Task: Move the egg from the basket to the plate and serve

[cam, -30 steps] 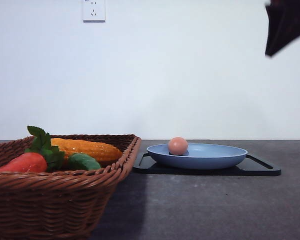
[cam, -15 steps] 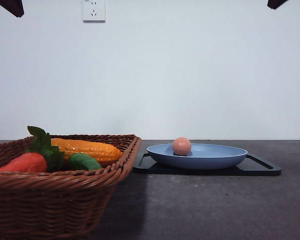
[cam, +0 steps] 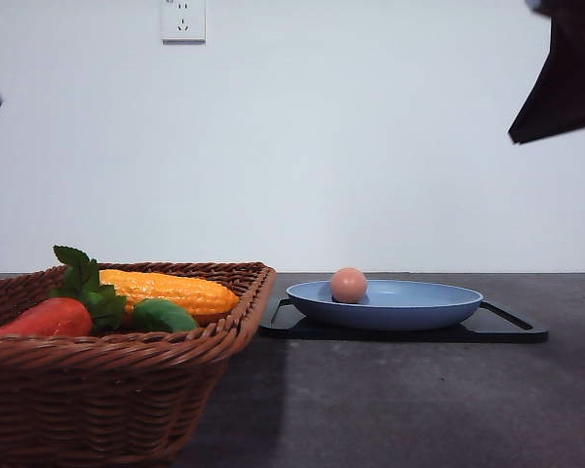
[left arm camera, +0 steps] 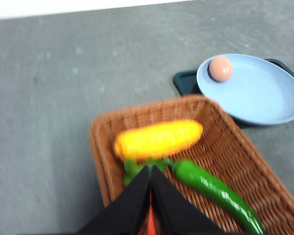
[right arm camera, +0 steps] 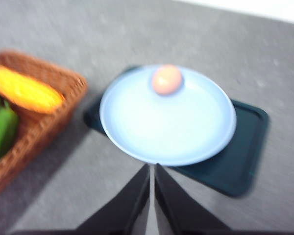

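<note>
The pinkish-tan egg [cam: 349,285] lies on the left part of the blue plate [cam: 409,306], which rests on a black tray. The wicker basket [cam: 107,390] stands at the front left, holding toy vegetables. In the left wrist view my left gripper [left arm camera: 150,169] is shut and empty, high above the basket [left arm camera: 235,147], with the egg [left arm camera: 220,68] and plate [left arm camera: 259,98] off to one side. My right gripper [right arm camera: 152,166] is shut and empty too, hovering over the plate [right arm camera: 186,132] and egg [right arm camera: 167,79]. In the front view it is a dark shape [cam: 565,78] at the top right.
The basket holds a yellow corn cob [cam: 171,291], a green pepper [cam: 162,316] and a red vegetable with green leaves [cam: 49,318]. The black tray [cam: 512,330] with handles sits under the plate. Bare dark tabletop [cam: 400,400] lies in front of the tray.
The right gripper has dropped back into the top right of the front view. The left gripper has shifted to the left edge. The egg has rocked slightly on the plate.
</note>
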